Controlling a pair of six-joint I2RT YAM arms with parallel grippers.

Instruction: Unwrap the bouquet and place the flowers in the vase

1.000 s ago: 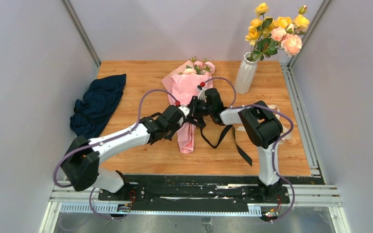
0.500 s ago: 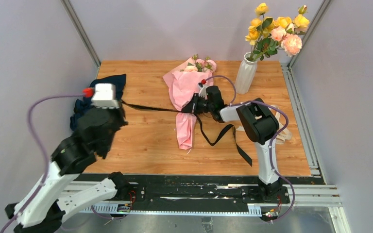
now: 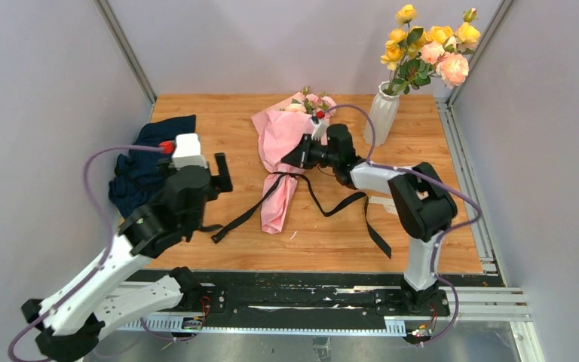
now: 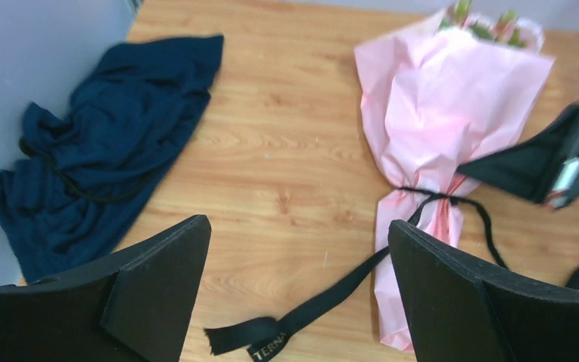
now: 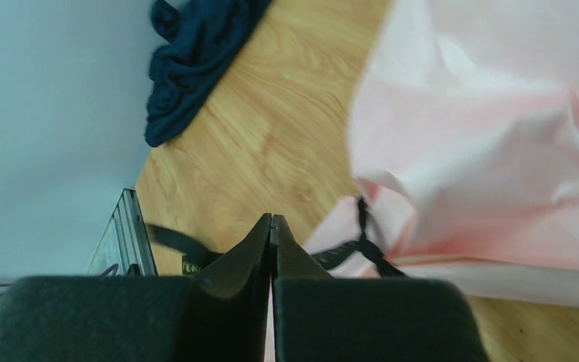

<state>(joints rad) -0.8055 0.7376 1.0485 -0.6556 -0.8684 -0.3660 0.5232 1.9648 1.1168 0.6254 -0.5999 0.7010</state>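
Note:
The bouquet lies on the wooden table in its cone of pink paper, its flowers pointing to the far side. A black ribbon is still looped round its neck, with a loose tail trailing to the near left. My left gripper hovers open above that tail, with nothing between its fingers. My right gripper is shut, its tips raised above the bouquet's neck. The white ribbed vase stands at the back right.
Yellow and peach roses stand in the vase. A dark blue cloth is crumpled by the left wall. More ribbon tails loop on the table to the right of the bouquet, under the right arm.
My left gripper pulled a ribbon tail out to the left, then opened and let it go. The tail now lies slack on the table. The right gripper shut and rose.

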